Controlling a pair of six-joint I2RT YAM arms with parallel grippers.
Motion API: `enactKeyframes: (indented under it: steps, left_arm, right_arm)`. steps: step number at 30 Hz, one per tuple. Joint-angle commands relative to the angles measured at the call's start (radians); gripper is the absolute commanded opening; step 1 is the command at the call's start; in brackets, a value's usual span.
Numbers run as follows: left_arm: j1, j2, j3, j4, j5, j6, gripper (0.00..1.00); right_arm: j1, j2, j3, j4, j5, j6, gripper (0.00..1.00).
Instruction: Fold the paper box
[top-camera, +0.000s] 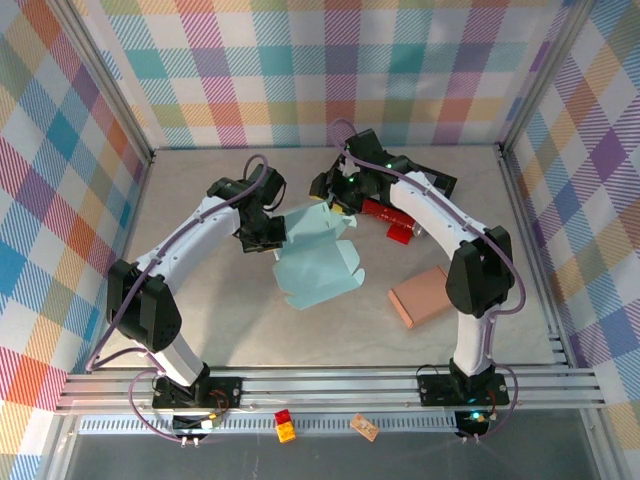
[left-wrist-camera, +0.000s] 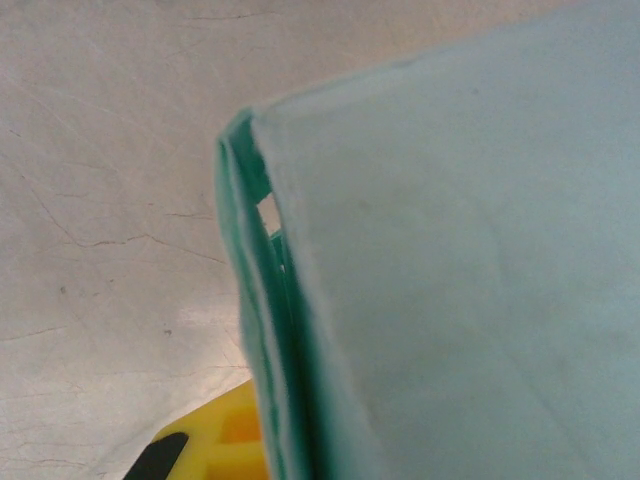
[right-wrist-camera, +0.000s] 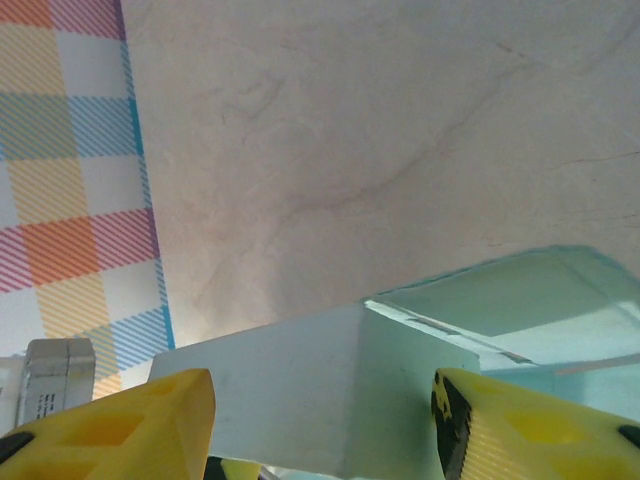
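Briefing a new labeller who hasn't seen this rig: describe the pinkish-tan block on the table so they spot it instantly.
On the grey table, go to the right half, beside the right arm. The block lies flat there, just right of the pale green paper box, apart from it. It is the only thick pinkish-tan slab; the paper box is thin and green.

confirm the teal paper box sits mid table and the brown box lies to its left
No: the brown box lies to its right, per the top external view. The teal paper box does sit mid table.
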Motion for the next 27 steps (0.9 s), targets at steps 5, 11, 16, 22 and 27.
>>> enactKeyframes:
  steps: [5, 11, 16, 22, 27]
  left_arm:
    - [0.002, 0.01, 0.028, -0.007, 0.029, 0.022, 0.0]
    - [0.002, 0.004, 0.028, 0.004, 0.027, 0.03, 0.0]
    - [0.002, 0.007, 0.039, 0.013, 0.049, 0.051, 0.0]
    - [0.015, 0.027, 0.066, 0.046, 0.12, 0.119, 0.0]
    - [0.064, 0.054, 0.109, 0.142, 0.324, 0.211, 0.0]
  right_arm:
    - [0.008, -0.029, -0.007, 0.062, -0.147, 0.013, 0.6]
    - [-0.013, -0.11, -0.072, 0.004, -0.065, -0.031, 0.61]
    - [-0.084, -0.275, -0.271, 0.108, -0.049, -0.045, 0.61]
    - [-0.163, -0.376, -0.323, 0.191, -0.135, -0.226, 0.61]
    - [-0.291, -0.397, -0.36, 0.223, -0.224, -0.303, 0.57]
